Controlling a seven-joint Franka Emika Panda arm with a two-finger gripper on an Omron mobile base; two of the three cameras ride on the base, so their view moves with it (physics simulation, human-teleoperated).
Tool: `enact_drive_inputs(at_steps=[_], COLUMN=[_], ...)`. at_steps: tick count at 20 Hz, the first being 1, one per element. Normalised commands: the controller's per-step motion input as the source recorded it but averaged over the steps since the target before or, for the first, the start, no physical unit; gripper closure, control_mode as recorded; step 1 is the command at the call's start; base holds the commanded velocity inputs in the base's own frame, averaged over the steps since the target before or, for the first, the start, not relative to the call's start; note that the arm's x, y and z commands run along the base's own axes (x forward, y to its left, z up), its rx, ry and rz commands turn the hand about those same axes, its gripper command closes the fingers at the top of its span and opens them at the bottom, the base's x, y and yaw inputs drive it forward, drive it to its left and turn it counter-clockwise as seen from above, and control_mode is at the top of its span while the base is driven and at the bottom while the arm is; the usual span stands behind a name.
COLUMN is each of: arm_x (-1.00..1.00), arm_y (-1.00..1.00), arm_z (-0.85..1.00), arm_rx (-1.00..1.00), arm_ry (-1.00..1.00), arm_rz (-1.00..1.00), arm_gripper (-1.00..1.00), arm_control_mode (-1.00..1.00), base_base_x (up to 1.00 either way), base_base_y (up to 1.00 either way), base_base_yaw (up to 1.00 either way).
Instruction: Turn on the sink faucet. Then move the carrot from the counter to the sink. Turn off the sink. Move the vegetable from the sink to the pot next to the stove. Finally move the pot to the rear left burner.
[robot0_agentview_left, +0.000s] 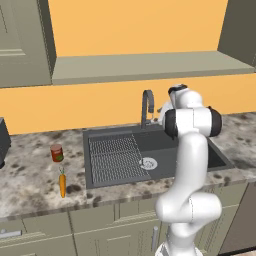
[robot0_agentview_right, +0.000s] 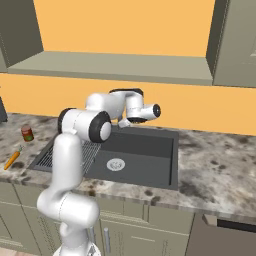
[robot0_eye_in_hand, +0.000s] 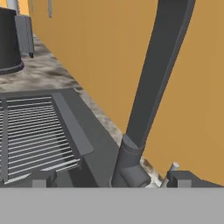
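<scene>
My tool (robot0_eye_in_hand: 109, 177), jaws wide apart, faces the base of the sink faucet (robot0_eye_in_hand: 153, 83) at the table's rear edge; it looks stiff, fixed and slick, so I'd push its small lever (robot0_eye_in_hand: 172, 169).

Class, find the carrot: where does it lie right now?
In the left base view the carrot lies on the counter, left of the sink, just in front of the red can.
</scene>
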Motion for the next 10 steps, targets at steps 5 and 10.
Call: enact_drive_inputs(at_steps=[5,10], arm_x=[0.17,0.16], arm_y=[0.00,0.00], arm_z=[-0.08,-0.06], arm_rx=[0.00,0.00], arm_ry=[0.00,0.00], arm_rz=[0.00,0.00], arm_gripper=[-1.00,-1.00], arm_control_mode=[-1.00,-1.00], base_base_x=[0.00,0.00], base_base_y=[0.00,0.00], base_base_yaw=[0.00,0.00])
